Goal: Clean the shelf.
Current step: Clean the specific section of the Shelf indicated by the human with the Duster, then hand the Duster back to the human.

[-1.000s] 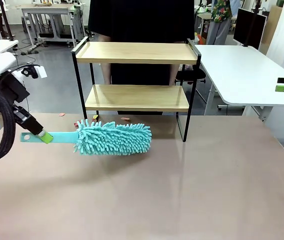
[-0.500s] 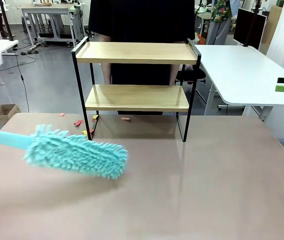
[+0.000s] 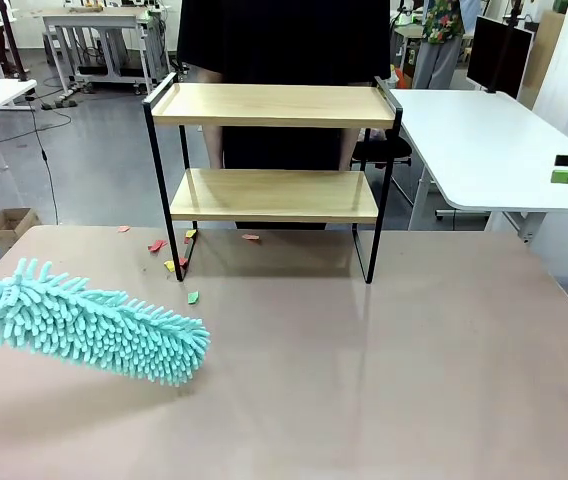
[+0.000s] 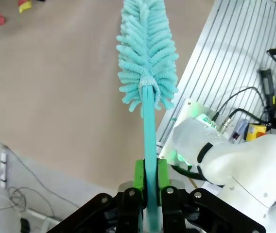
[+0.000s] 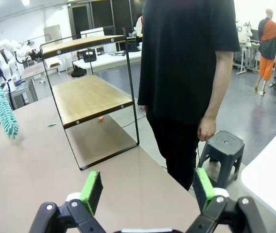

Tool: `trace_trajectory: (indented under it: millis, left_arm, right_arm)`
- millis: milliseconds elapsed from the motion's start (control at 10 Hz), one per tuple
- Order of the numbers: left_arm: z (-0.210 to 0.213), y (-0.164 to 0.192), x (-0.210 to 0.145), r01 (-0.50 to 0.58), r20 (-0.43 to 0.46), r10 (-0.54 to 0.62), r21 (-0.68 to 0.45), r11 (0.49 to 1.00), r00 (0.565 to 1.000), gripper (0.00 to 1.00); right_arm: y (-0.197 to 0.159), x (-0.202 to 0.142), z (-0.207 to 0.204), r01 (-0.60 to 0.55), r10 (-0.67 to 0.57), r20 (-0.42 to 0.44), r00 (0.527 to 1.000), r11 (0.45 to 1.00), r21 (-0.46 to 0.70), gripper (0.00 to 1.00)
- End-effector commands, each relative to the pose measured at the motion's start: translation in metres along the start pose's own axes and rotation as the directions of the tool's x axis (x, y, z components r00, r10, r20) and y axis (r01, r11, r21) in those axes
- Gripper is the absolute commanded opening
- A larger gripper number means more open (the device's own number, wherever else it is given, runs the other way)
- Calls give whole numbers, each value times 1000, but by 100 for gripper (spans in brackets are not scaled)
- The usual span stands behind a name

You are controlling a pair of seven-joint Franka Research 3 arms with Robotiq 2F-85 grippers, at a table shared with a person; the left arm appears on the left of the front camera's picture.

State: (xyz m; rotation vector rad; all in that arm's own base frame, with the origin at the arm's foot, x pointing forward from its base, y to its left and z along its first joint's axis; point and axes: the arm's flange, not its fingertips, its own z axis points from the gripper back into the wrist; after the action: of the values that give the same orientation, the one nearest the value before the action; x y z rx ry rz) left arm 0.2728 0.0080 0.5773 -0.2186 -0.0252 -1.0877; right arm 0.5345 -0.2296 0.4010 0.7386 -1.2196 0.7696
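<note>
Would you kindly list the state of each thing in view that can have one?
Two-tier wooden shelf in black metal frame: upright, both boards bare.
Teal fluffy microfibre duster: held by its handle, tilted over the table.
Left gripper: shut on the duster's handle.
Right gripper: open, holding nothing.
Small coloured scraps: scattered on the table by the shelf's leg.

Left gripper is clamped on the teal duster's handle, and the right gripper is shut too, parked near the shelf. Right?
Not quite. The left gripper is indeed clamped on the teal duster by its handle, as the left wrist view shows. But the right gripper is open: the right wrist view shows its green pads spread wide with nothing between them, facing the shelf.
</note>
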Motion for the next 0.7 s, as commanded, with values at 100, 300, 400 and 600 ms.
trace_trajectory:
  millis: [100,300,400,600]
  left_arm:
    - [-4,8,0,-18,-12,18,-11,1000,1000,13]
    - [-4,8,0,-18,-12,18,-11,1000,1000,13]
    - [-4,8,0,-18,-12,18,-11,1000,1000,13]
    - [-4,8,0,-18,-12,18,-11,1000,1000,13]
  right_arm:
    - [1,4,-2,-6,6,1,1000,1000,1,100]
    - [1,4,-2,-6,6,1,1000,1000,1,100]
    - [1,4,-2,-6,6,1,1000,1000,1,100]
    - [1,4,-2,-6,6,1,1000,1000,1,100]
